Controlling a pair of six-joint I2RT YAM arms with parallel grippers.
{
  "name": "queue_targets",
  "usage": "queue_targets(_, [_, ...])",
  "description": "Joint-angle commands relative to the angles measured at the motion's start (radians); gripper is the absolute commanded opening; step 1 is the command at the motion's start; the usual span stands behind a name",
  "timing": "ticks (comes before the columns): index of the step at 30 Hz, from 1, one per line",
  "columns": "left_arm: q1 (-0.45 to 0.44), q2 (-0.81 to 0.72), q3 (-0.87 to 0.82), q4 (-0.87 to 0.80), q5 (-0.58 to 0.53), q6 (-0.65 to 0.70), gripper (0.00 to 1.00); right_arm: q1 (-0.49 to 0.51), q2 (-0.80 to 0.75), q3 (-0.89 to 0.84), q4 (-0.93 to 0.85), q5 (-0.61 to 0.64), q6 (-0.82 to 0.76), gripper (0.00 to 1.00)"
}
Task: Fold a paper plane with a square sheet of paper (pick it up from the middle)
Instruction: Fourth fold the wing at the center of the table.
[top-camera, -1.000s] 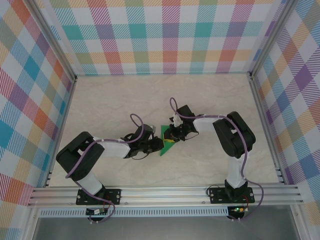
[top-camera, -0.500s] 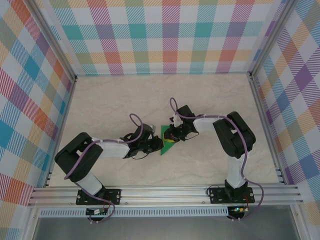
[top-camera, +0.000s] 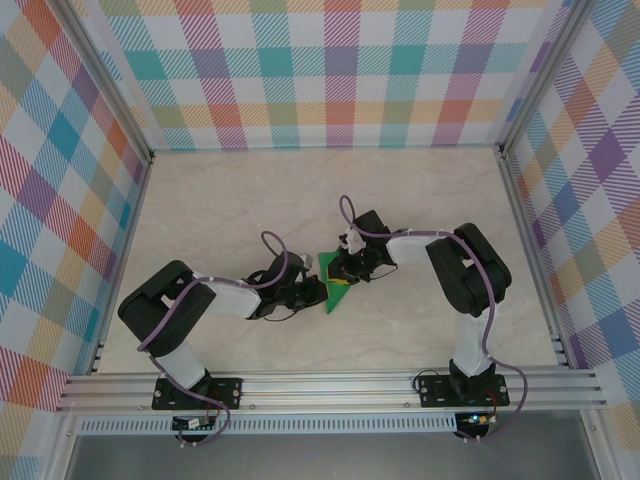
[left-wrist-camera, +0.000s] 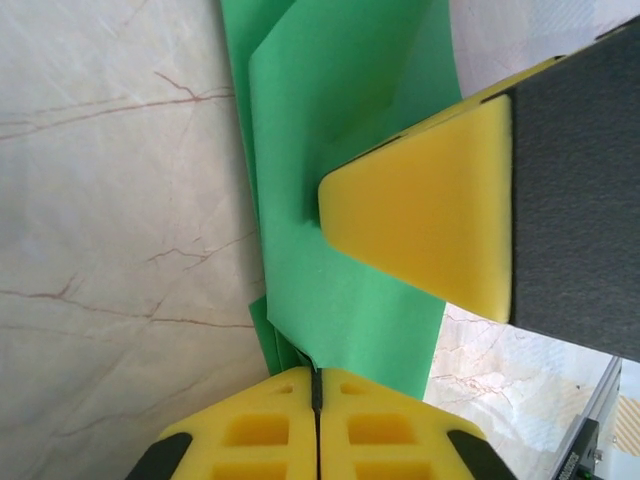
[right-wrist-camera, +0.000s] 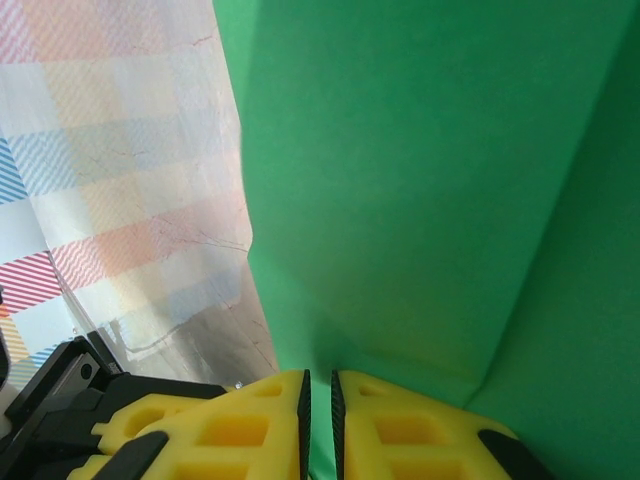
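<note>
Plaid walls (top-camera: 340, 80) in pastel checks ring a pale, marble-veined table (top-camera: 200, 200) edged with aluminium rails. Two white-and-black arms reach inward and meet near the table's middle. Between them sits the square sheet of paper (top-camera: 333, 288), smooth matte bright green, folded into a pointed triangular shape with sharp creases and overlapping layers (left-wrist-camera: 340, 150). The left gripper (left-wrist-camera: 316, 385) has its ribbed yellow foam pads pressed together on the sheet's edge. The right gripper (right-wrist-camera: 320, 390) pinches another fold through a slim gap.
</note>
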Motion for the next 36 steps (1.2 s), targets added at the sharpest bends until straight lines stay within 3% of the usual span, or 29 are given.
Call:
queue_targets(1, [0.008,0.017,-0.021,0.054,0.045,-0.004,0.04,0.006,0.009,-0.022,-0.035,0.058,-0.03,0.16])
queue_targets(9, [0.011,0.005,-0.052,0.124,0.066,-0.04,0.14,0.006,0.003,-0.017,-0.046,0.068,-0.034,0.16])
queue_targets(21, [0.011,-0.032,-0.067,0.136,0.06,-0.042,0.11,0.006,0.003,-0.02,-0.048,0.066,-0.033,0.16])
queue_targets(36, [0.01,-0.033,-0.071,0.215,0.129,0.001,0.09,0.006,0.011,-0.022,-0.043,0.071,-0.032,0.16])
